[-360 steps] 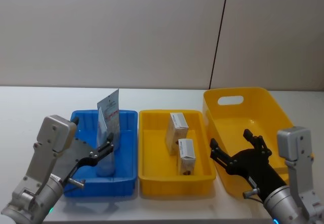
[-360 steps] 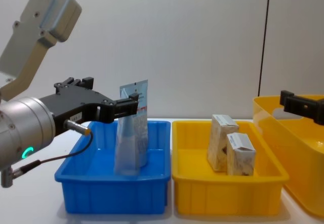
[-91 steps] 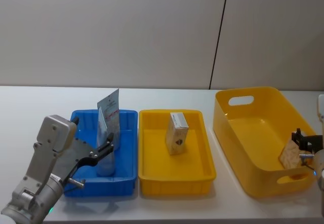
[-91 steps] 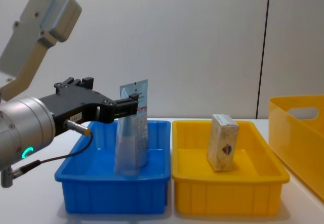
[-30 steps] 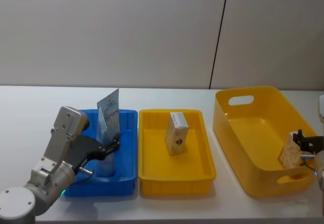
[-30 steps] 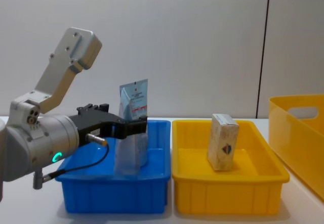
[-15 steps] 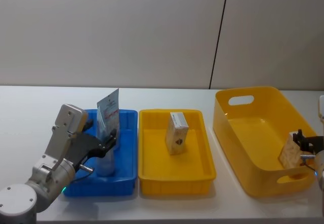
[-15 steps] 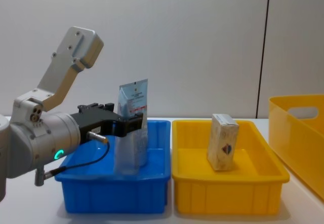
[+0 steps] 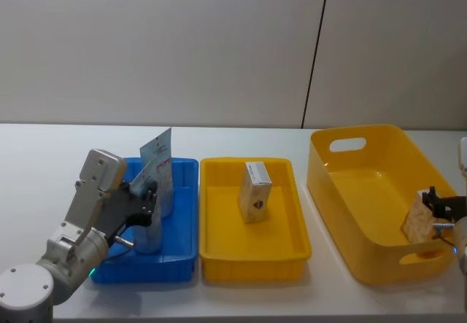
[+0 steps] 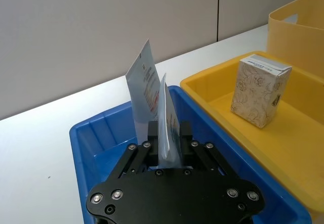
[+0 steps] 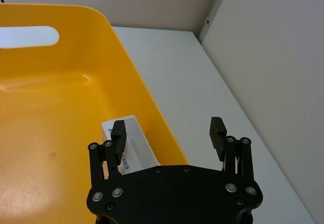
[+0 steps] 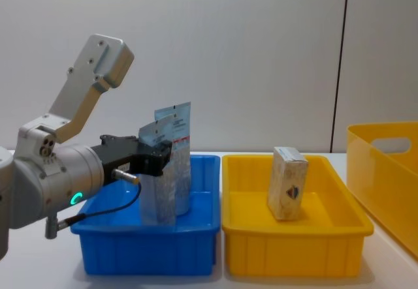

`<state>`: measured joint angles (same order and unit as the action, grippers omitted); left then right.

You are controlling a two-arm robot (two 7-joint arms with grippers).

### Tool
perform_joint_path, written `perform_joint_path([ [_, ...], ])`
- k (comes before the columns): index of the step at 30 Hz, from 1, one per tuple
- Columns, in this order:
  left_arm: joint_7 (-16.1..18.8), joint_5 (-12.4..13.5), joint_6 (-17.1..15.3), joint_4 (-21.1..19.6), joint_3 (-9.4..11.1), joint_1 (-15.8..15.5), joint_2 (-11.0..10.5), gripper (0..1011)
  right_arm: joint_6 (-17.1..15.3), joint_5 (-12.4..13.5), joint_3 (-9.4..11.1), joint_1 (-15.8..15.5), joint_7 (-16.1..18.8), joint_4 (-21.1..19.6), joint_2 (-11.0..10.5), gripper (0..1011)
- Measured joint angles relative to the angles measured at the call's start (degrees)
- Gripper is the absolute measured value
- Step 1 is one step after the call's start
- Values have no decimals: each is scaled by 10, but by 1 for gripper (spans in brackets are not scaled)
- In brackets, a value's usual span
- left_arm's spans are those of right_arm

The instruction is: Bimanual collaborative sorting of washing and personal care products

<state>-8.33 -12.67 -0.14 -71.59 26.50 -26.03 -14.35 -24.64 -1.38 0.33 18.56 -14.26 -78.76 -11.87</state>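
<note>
Left gripper: both fingers pressed flat against the gripped tube, just below its crimped end. Tube pinched edge-on between the pads, near upright, crimped end uppermost. Lower end hidden behind the tray wall in the chest view, so resting or lifted cannot be told.

At 12 o'clock of it, touching or nearly so: second tube, upright, pale blue with white-red print. Both tubes inside the blue tray, toward its right half.

At 3 o'clock of the blue tray, just beside it: yellow tray. Inside, near its middle: upright carton, beige, dark round logo on the near face.

Right gripper: fingers spread wide, nothing held. Placed over the near right corner of the yellow basket, one finger inside the wall, the other outside it. Just beside the inner finger: leaning carton, propped against the basket's right wall.

Basket at 3 o'clock of the yellow tray, near but apart. All three containers in one row on the white table.
</note>
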Motion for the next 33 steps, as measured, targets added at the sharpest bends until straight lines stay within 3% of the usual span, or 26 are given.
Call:
perform_joint_path([
  [3, 0, 0, 0, 0, 0, 0, 0, 180, 0, 0, 0, 0, 0, 0, 0, 1004],
  [9, 0, 0, 1, 1, 0, -1, 1, 145, 0, 0, 0, 0, 0, 0, 0, 1004],
  [24, 0, 6, -4, 0, -1, -6, -1, 142, 0, 0, 0, 0, 0, 0, 0, 1004],
  [33, 15, 21, -31, -26, -6, -16, -5, 143, 0, 0, 0, 0, 0, 0, 0, 1004],
])
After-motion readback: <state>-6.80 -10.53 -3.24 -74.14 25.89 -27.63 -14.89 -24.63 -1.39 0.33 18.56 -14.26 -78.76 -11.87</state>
